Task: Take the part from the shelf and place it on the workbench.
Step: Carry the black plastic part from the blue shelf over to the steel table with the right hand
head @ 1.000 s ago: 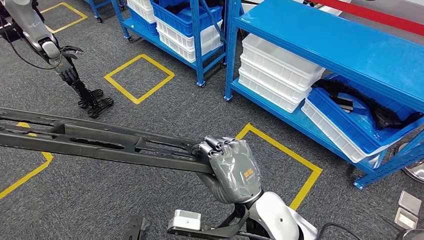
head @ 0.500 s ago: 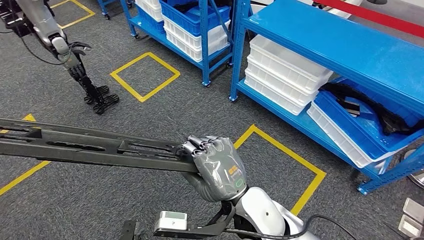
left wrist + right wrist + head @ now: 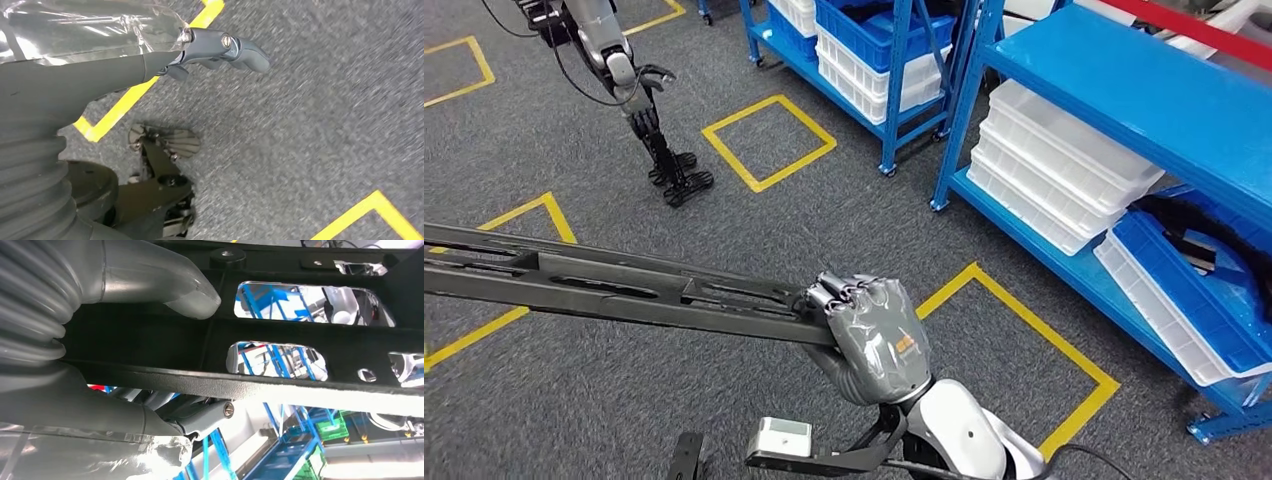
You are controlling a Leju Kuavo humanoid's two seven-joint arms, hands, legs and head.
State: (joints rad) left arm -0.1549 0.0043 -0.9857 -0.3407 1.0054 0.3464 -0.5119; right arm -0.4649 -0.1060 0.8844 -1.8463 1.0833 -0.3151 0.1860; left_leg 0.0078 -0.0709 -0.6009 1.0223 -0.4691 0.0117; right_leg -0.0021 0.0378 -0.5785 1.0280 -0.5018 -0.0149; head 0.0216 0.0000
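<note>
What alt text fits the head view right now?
The robot's right hand grips one end of a long black slotted metal part, held level over grey carpet marked with yellow tape squares. Blue steel shelves with stacked white plastic bins stand to the right, and another robot's arm hangs at upper left.

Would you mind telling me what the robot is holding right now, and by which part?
The right hand grips the long black part at one end; the left hand holds nothing.
</note>
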